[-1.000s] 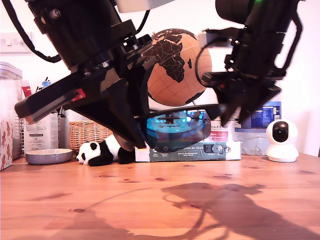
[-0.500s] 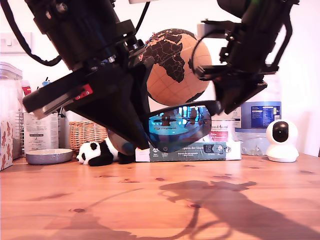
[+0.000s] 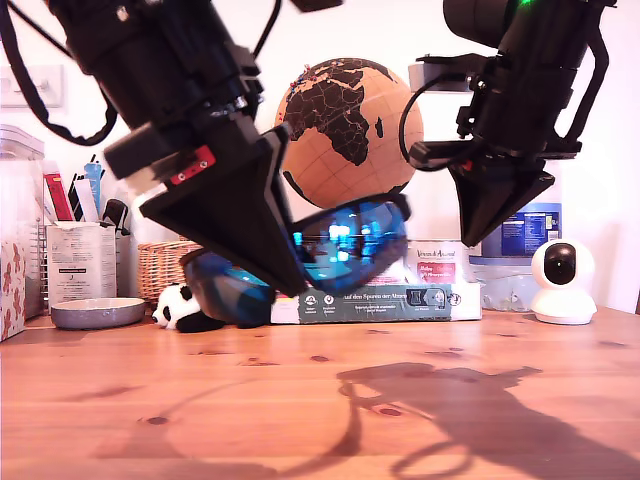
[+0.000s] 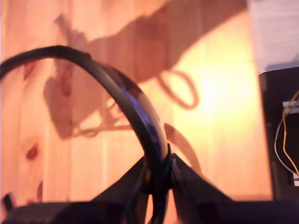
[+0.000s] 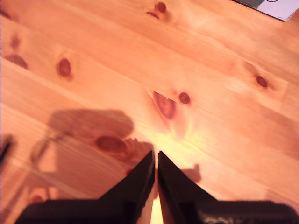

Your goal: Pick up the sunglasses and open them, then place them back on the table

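Observation:
The sunglasses (image 3: pixel 345 245), black-framed with blue mirrored lenses, hang tilted above the table (image 3: pixel 300 400) in the middle of the exterior view. My first gripper (image 3: pixel 290 285) is shut on their frame, coming down from the exterior view's left. The first wrist view shows the curved frame (image 4: pixel 117 88) pinched at the fingertips of that gripper (image 4: pixel 159 170), with the table (image 4: pixel 224 116) below. My second gripper (image 3: pixel 490 240) hangs at the exterior view's right, apart from the sunglasses. In the second wrist view it (image 5: pixel 155 158) is shut on nothing above the bare wood (image 5: pixel 210 70).
Along the back of the table stand a globe (image 3: pixel 345 130), a flat box (image 3: pixel 390 300), a panda toy (image 3: pixel 180 308), a wicker basket (image 3: pixel 165 265), a grey bowl (image 3: pixel 97 312) and a white camera (image 3: pixel 563 280). Jars and a pen pot sit at the exterior view's left.
My second gripper has closed and moved away toward the exterior view's right. The sunglasses now hang tilted from my first gripper.

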You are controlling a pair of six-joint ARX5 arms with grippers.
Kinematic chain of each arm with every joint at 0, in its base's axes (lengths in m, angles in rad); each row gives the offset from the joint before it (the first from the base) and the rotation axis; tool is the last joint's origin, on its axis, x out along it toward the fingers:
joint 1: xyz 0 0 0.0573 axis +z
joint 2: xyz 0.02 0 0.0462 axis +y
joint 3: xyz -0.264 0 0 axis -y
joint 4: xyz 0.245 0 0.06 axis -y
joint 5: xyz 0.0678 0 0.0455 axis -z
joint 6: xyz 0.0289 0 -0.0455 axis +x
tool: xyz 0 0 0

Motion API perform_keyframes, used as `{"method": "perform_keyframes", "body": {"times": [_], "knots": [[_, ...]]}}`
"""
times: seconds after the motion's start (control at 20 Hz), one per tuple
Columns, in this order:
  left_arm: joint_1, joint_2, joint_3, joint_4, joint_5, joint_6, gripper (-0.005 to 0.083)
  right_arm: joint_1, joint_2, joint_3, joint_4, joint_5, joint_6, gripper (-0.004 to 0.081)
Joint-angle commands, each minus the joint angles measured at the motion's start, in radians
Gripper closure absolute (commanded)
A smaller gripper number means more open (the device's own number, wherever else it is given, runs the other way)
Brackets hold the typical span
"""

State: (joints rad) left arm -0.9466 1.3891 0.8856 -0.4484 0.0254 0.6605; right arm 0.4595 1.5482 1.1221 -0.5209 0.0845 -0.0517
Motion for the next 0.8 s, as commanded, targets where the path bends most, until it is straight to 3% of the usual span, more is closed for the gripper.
{"method": "perform_keyframes", "body": {"times": [0.0, 0.4, 0.65, 0.75], "knots": [[0.026, 0.009, -0.006, 0.008, 0.001, 0.003, 0.0793, 0.005, -0.072, 0.006, 0.031, -0.016, 0.009, 0.0780], [0.087, 0.059, -0.006, 0.029, 0.046, 0.134, 0.0793, 0.074, -0.274, -0.012, 0.182, -0.021, 0.022, 0.0780], [0.102, 0.087, -0.006, 0.030, 0.058, 0.134, 0.0793, 0.076, -0.372, -0.161, 0.304, 0.004, 0.027, 0.0780], [0.102, 0.104, -0.006, 0.027, 0.084, 0.193, 0.0793, 0.076, -0.411, -0.227, 0.325, 0.004, 0.027, 0.0780]]}}
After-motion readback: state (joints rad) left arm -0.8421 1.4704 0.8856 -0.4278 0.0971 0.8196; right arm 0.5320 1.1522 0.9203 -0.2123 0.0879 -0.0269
